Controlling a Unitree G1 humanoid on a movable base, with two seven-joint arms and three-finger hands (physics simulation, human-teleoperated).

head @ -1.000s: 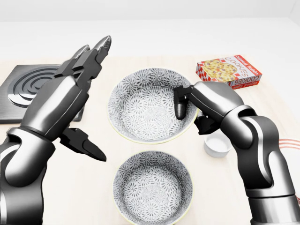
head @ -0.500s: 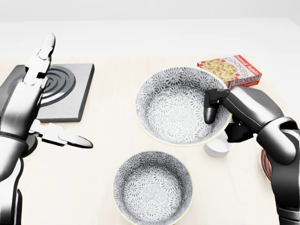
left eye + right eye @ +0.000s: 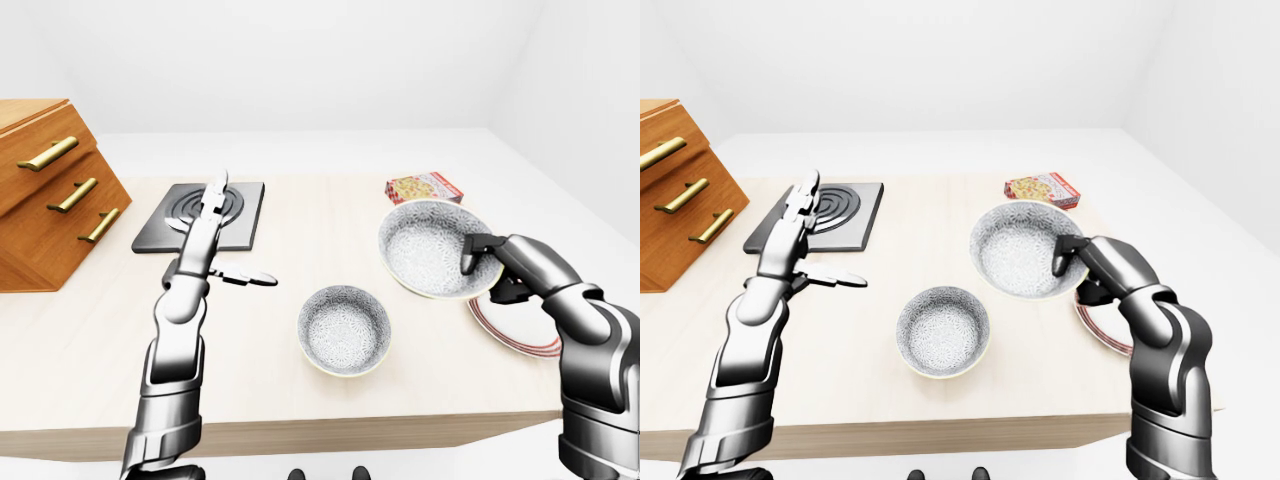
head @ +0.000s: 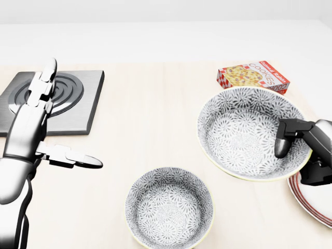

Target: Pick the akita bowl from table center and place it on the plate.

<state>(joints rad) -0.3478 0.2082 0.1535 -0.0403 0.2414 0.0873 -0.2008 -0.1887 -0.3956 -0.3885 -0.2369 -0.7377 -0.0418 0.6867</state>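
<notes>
The akita bowl, large with a grey flower pattern, hangs tilted above the table at the right of the head view. My right hand is shut on its right rim, one finger inside and the others under the wall. The bowl's right edge overlaps the red-rimmed white plate, which lies at the lower right. My left hand stands open and empty at the left, fingers pointing up over the stove plate's near edge.
A smaller bowl with the same pattern sits low in the middle of the head view. A cookie box lies above the held bowl. A grey stove plate is at the left, and a wooden drawer cabinet further left.
My right hand has carried the big bowl to the right, up to the plate, covering the small white cup. My left hand has drawn back to the left.
</notes>
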